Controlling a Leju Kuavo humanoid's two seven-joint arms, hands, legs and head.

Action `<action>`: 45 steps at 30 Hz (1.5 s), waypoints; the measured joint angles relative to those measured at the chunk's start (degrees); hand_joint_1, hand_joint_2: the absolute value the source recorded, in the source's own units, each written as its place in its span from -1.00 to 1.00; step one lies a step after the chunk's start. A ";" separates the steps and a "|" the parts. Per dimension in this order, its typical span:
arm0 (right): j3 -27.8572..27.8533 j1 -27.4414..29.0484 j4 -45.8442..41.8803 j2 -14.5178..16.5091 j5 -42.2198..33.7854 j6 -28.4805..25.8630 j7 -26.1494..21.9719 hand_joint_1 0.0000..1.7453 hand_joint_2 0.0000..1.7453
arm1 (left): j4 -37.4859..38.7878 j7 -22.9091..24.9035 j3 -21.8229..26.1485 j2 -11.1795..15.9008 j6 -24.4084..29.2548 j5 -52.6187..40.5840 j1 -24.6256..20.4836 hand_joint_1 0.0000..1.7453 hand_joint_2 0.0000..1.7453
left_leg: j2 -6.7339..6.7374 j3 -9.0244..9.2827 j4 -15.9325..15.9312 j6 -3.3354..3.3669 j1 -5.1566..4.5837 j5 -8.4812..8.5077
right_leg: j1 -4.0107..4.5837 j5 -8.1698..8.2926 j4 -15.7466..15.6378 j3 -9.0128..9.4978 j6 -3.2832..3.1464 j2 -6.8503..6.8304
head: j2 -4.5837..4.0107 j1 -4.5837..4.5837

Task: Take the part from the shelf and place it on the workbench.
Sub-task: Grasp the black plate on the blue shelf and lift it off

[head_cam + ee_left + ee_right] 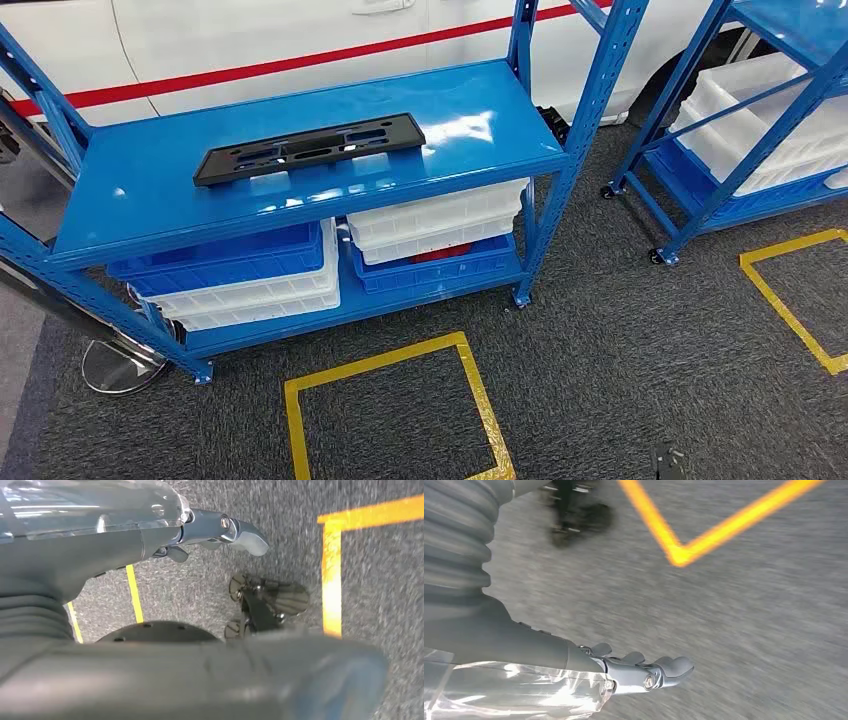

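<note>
A flat black part [305, 148] with long cut-outs lies lengthwise on the top of the blue shelf [480, 110], left of its middle, with nothing touching it. My left hand [210, 530] hangs over the grey carpet, fingers stretched out and holding nothing. My right hand [639, 672] likewise hangs above the carpet with straight fingers and nothing in it. Both hands are low and well away from the shelf.
White bins [435, 225] and blue bins [225, 262] fill the lower shelf. A second blue shelf [700, 190] with white bins stands to the right. Yellow tape squares [395, 400] mark the carpet in front. A white car with a red stripe [280, 65] is behind the shelf.
</note>
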 joint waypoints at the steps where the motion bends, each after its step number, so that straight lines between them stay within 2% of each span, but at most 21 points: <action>1: -0.26 -0.47 -0.18 -0.19 0.02 0.02 -0.53 -1.00 1.00 | 0.09 -0.11 -0.34 0.03 0.17 0.61 -0.10 -1.00 -1.00 | 0.01 0.03 0.00 0.02 -0.01 0.01 | -0.01 0.00 0.00 -0.01 0.00 0.01 | 0.00 0.00; 6: -0.89 -3.70 -3.54 -1.05 -0.83 1.60 -4.41 -1.00 1.00 | 0.52 -0.62 -2.42 0.08 1.34 4.96 -0.66 -1.00 -1.00 | -0.04 0.06 0.02 0.10 -0.02 0.07 | -0.02 0.04 -0.02 0.02 0.05 -0.07 | 0.00 0.01; 11: -0.45 -6.91 -10.75 -1.20 -3.92 4.89 -8.33 -1.00 1.00 | 1.23 -1.29 -5.49 0.08 2.39 9.18 -1.47 -1.00 -1.00 | -0.09 0.07 0.02 0.18 -0.03 0.13 | -0.03 0.06 -0.03 0.02 0.09 -0.11 | 0.00 0.01; 21: 6.50 -7.69 -27.00 -0.61 -11.74 11.66 -11.71 -1.00 1.00 | 1.87 -1.68 -9.29 0.08 3.38 14.16 -2.30 -1.00 -1.00 | -0.14 0.17 0.03 0.20 -0.03 0.14 | -0.03 0.10 -0.09 0.01 0.15 -0.14 | 0.00 0.01; 26: 11.61 -7.23 -35.41 -0.20 -15.18 15.27 -12.95 -1.00 1.00 | 1.90 -1.68 -10.76 0.02 3.56 15.63 -2.57 -1.00 -1.00 | -0.16 0.14 0.02 0.24 -0.03 0.17 | -0.03 0.12 -0.11 0.01 0.19 -0.15 | 0.00 0.01; 35: 24.06 -6.83 -50.30 1.16 -20.84 21.81 -14.37 -1.00 1.00 | 2.28 -1.68 -13.80 -0.39 4.16 17.80 -3.15 -1.00 -1.00 | -0.16 0.14 0.02 0.28 -0.03 0.20 | -0.02 0.13 -0.11 0.00 0.20 -0.14 | 0.00 0.01; 45: 36.99 -6.96 -63.05 2.50 -29.58 30.22 -14.04 -1.00 1.00 | 2.41 -1.79 -16.20 -0.89 4.69 19.74 -3.77 -1.00 -1.00 | -0.20 0.08 0.01 0.32 -0.03 0.23 | -0.02 0.13 -0.13 0.00 0.20 -0.19 | 0.00 0.01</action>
